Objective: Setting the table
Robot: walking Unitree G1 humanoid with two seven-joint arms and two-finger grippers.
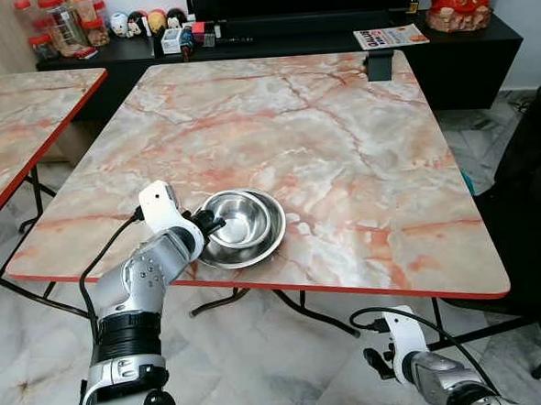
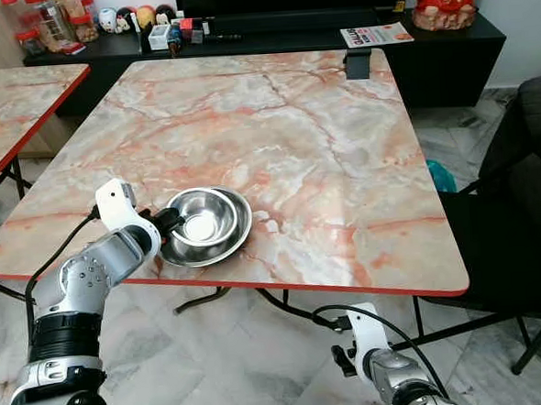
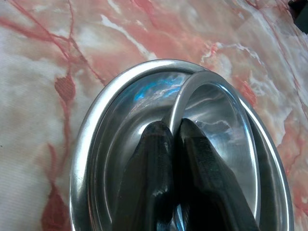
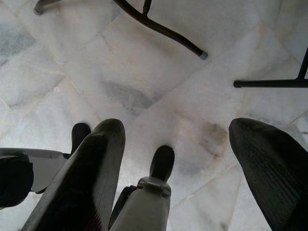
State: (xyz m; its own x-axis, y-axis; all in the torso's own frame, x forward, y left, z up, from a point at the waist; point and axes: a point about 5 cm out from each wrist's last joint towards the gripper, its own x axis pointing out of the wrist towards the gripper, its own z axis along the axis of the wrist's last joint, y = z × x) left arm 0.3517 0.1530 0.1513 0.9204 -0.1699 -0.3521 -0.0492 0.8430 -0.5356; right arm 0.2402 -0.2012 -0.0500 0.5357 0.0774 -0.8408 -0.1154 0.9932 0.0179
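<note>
The left gripper (image 3: pixel 173 144) has its jaws pinched together on the rim of the small steel bowl (image 1: pixel 237 218), nested in the larger steel bowl (image 1: pixel 271 239) near the marble bench (image 1: pixel 340 143) edge. The right gripper (image 4: pixel 178 159) hangs over the floor, jaws wide apart.

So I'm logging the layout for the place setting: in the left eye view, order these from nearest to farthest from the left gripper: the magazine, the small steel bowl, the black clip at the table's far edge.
From the left gripper:
1. Small steel bowl, pinched at its rim, nested in the larger bowl at the near edge.
2. Black clip, far right edge of the table.
3. Magazine, on the black cabinet behind the table.
</note>
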